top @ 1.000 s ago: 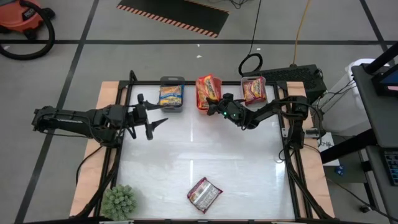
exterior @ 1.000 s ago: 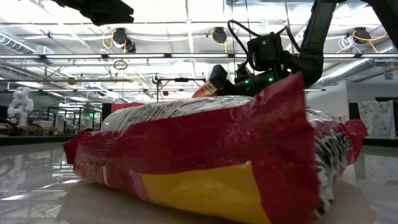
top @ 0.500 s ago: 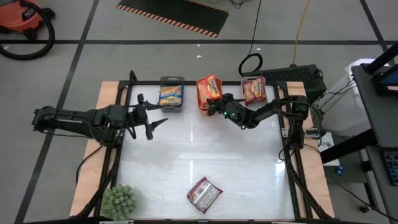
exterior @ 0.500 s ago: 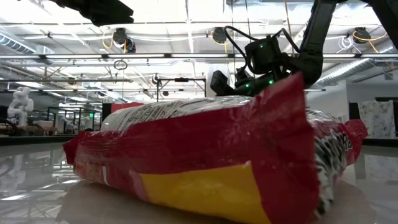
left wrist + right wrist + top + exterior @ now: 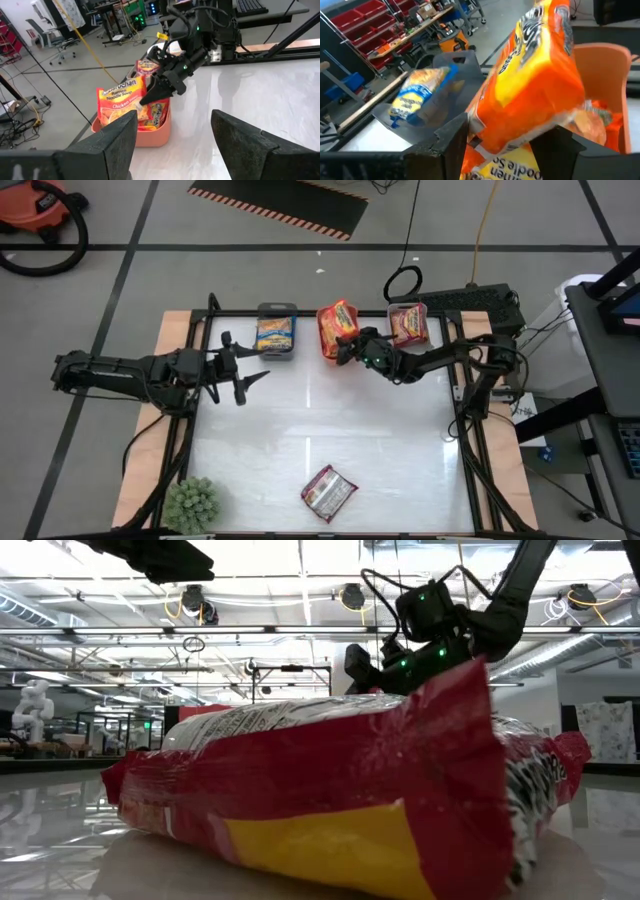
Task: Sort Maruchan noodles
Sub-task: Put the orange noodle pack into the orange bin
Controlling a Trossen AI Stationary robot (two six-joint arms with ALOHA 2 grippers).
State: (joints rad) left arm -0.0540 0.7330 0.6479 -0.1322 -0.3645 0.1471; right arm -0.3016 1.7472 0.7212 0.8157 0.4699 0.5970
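While the left gripper [image 5: 243,377] waits open at nine o'clock, the right gripper [image 5: 344,350] at twelve o'clock has its fingers spread just beside an orange-yellow noodle packet [image 5: 335,321] leaning in the orange bin [image 5: 159,134].

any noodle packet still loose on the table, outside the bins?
Yes, the high view shows one red-silver packet lying on the white tabletop near its front edge, well apart from the three bins along the far edge.

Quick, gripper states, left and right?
Left gripper: open, empty, over the table's left side.
Right gripper: open, at the orange bin, holding nothing.
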